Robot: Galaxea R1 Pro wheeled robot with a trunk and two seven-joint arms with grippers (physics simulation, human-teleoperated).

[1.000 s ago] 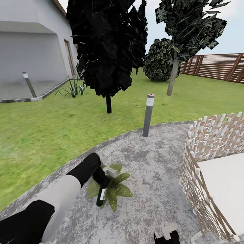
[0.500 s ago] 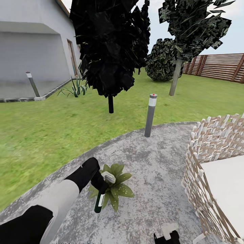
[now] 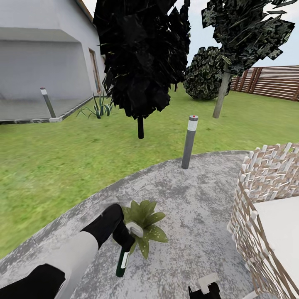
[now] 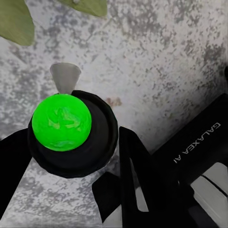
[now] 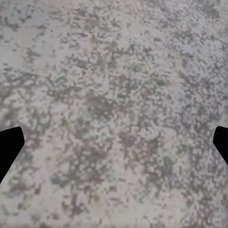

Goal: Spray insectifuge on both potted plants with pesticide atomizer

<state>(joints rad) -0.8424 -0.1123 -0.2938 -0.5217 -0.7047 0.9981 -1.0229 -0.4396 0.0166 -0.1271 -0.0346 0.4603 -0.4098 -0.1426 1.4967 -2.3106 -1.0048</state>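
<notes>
My left gripper (image 3: 126, 235) is shut on the pesticide atomizer (image 3: 122, 261). The dark green body with its white band hangs down, and the whitish part of my gripper sits against the leaves. In the left wrist view the atomizer (image 4: 71, 130) is seen end-on between the black fingers (image 4: 135, 159), with its grey nozzle tip toward the patio. One potted plant (image 3: 145, 222), a low rosette of green leaves, stands on the stone patio just right of the gripper. Its near leaf (image 3: 155, 235) carries pale specks of insectifuge. My right gripper (image 5: 114, 142) is open over bare stone, and its top (image 3: 205, 287) shows low in the head view.
A grey bollard lamp (image 3: 189, 142) stands at the patio's far edge. A woven wicker chair (image 3: 265, 187) with a white seat is at the right. Lawn (image 3: 54, 166) lies to the left, with dark trees, the house and a brown fence beyond.
The head view has shifted, sliding the scene rightward. My left gripper has drawn the atomizer back from over the plant toward me, uncovering more leaves.
</notes>
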